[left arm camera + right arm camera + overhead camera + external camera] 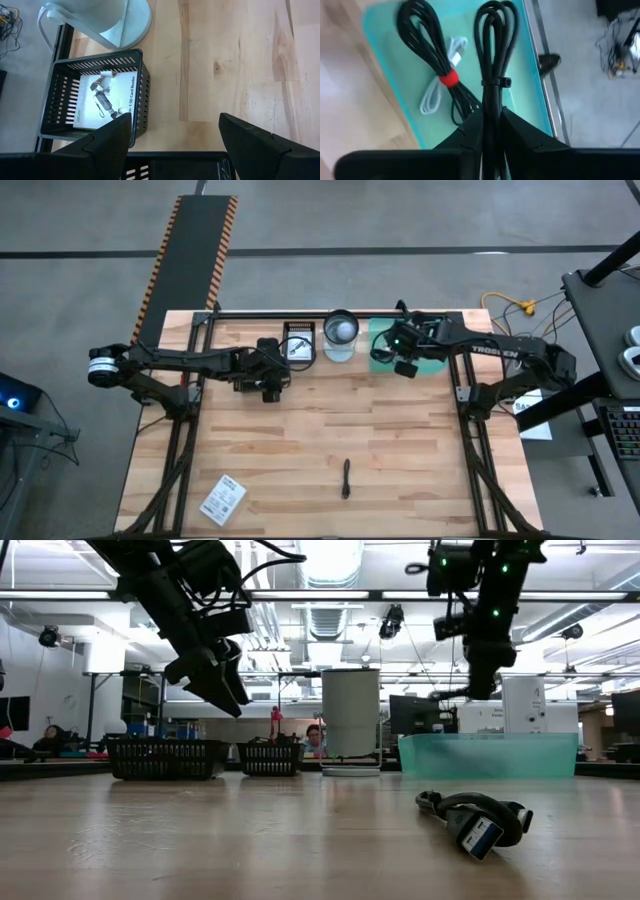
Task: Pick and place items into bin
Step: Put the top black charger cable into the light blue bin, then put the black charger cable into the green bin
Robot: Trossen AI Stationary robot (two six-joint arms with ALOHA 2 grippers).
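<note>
The black coiled cable point(492, 60) hangs lengthwise between the fingers of the right claw point(491, 131), which is clamped on its lower end; the loop is bound by a thin black tie and sits above the teal bin point(530, 75). In the bin lie a second black cable with a red band point(432, 55) and a white cable point(440, 85), touching each other. The bin is translucent plastic with a raised rim. The high view shows the right claw point(404, 350) over the bin point(380, 330) at the far edge of the desk point(400, 440), a surface of light wooden planks. The left claw point(268, 375) hovers with its fingers spread wide and empty, near a black slatted basket point(142, 95) that holds a white printed card point(125, 95) and small grey bits point(102, 92). Nearer on the desk lie a coiled black USB cable and a flat white packet point(223, 500), well apart. The low view shows the coiled USB cable point(478, 820) in the foreground; the left wrist view shows the basket's contents.
</note>
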